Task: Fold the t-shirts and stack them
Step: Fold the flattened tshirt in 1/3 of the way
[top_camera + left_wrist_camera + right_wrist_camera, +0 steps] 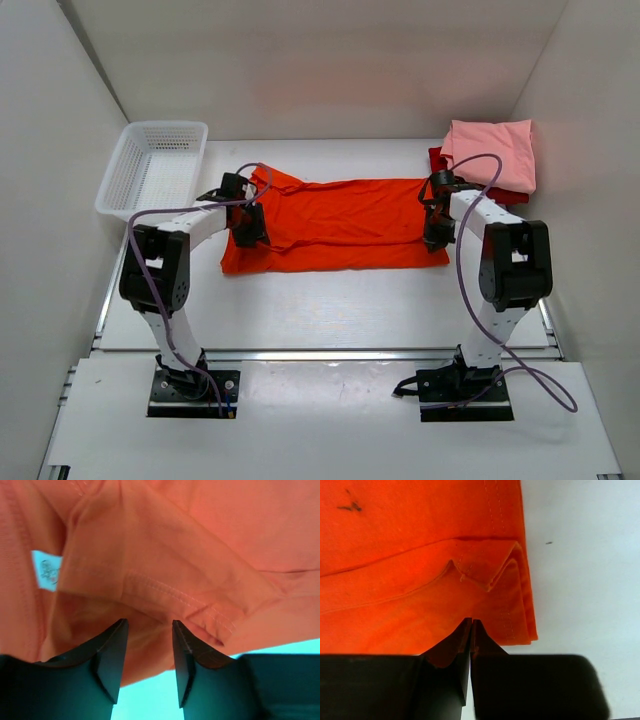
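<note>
Over the orange t-shirt (340, 225), left claw (149, 623) hangs spread; right claw (471, 621) hangs shut.

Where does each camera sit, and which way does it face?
Top external: above and behind the robot, looking down on the table; left hand and right hand show at either end of the orange t-shirt.
Left wrist: on the left arm, looking past the open left hand into bunched orange cloth.
Right wrist: on the right arm, looking past the shut right hand at the shirt's folded corner and table.
Shared: all three see the orange t-shirt.
</note>
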You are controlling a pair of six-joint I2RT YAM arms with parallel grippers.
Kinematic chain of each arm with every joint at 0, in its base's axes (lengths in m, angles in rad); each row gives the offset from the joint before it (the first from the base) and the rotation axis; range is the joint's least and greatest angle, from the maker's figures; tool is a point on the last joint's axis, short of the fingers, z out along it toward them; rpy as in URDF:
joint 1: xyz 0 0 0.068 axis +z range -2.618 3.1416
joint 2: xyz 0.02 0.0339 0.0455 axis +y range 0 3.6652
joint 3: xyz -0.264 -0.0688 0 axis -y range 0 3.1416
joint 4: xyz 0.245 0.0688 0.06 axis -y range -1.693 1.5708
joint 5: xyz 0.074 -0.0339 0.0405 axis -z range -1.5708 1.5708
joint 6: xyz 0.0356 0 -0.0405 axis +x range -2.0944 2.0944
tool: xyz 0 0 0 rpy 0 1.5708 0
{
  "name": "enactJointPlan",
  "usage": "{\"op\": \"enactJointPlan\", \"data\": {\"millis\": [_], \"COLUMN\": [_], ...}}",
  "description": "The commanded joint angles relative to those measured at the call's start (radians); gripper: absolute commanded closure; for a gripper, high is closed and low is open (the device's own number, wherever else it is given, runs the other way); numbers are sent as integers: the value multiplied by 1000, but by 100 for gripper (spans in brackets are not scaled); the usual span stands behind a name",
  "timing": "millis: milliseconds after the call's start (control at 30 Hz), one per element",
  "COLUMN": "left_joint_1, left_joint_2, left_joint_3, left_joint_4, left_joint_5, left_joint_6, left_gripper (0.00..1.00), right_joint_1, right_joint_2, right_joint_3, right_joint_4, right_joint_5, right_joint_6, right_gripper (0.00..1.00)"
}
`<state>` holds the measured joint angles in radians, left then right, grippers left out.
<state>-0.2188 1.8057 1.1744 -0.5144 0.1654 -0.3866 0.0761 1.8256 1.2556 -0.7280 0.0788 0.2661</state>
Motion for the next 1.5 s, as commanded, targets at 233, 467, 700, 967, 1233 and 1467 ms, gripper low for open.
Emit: {"op": "enactJointPlan", "data": {"millis": [233,467,700,967,1233,1467], "left_joint_1": [10,10,41,19,10,-8], "left_joint_2": [-8,-150,-279,-322,-301,-283], "left_joint_3": [-61,-182,-122,-97,-124,-159], "left_joint_4": [-45,-81,-85,-39,-10,27], "left_joint_5": [-23,20,83,83,75,57], "left_joint_6": [25,63,43,-9,-31,-40], "left_gripper": [51,50,45,42,42,42], "right_joint_1": [-45,-42,-7,-68,-75,-75], "right_joint_2": [-23,-74,-225,-252,-118,-48], "right_joint_3": [-87,-119,-128,-125,-62,5], "right_joint_4": [-151,-211,-111,29,122,131], "right_joint_5": [-71,-57,-74,-166,-180,-148], "right_joint_6": [77,71,13,-64,-88,-71], "right_gripper": [100,100,83,77,70,70]}}
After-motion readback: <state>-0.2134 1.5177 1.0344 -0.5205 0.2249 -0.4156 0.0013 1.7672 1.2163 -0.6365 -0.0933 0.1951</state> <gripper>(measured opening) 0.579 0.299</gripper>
